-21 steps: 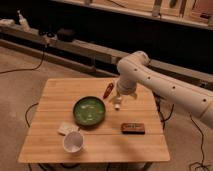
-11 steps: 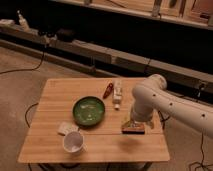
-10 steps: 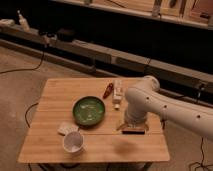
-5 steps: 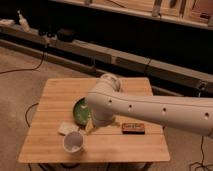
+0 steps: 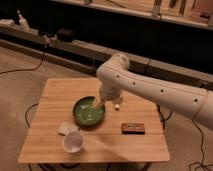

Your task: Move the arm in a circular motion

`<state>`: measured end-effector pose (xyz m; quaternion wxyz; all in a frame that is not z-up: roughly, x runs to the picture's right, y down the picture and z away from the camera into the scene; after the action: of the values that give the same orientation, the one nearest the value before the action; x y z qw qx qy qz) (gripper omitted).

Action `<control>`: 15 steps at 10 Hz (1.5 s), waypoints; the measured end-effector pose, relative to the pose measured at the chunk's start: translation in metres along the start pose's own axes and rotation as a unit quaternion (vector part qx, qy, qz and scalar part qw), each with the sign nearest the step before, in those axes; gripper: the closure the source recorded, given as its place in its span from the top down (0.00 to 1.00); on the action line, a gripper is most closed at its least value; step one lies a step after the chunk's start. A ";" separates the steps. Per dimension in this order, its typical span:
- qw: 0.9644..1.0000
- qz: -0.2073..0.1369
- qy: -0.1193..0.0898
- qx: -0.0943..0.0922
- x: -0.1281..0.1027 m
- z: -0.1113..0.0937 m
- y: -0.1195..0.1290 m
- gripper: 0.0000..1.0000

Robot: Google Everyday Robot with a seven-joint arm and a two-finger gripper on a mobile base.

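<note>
The thick white arm [image 5: 150, 86] with small dark dots along its links reaches in from the right over the wooden table [image 5: 55, 95]. Its rounded elbow joint stands above the table's middle. The gripper [image 5: 98, 103] hangs from it, just over the right edge of the green bowl [image 5: 88, 111].
A white cup [image 5: 73, 143] stands near the table's front left, with a pale flat item [image 5: 65, 129] beside it. A dark snack bar [image 5: 133, 128] lies at the front right. A small white object [image 5: 117, 105] sits by the arm. Cables run across the floor; dark shelving stands behind.
The arm has swung back from the table's front toward the middle, uncovering the bowl. Earlier it moved from the back right round to the front.
</note>
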<state>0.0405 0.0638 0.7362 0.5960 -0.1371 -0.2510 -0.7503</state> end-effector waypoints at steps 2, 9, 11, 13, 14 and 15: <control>1.000 0.021 -0.007 0.000 0.008 0.011 0.043 0.80; 0.986 0.151 -0.061 -0.040 -0.084 0.020 0.131 0.80; 0.981 0.166 -0.091 -0.051 -0.127 0.015 0.092 0.80; 0.982 0.141 -0.107 -0.064 -0.159 0.010 0.034 0.80; 0.985 0.122 -0.106 -0.064 -0.164 0.007 0.010 0.80; 0.989 0.092 -0.099 -0.060 -0.162 0.003 -0.022 0.80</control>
<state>0.0598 0.2024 0.6521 0.6258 -0.2683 -0.2496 -0.6886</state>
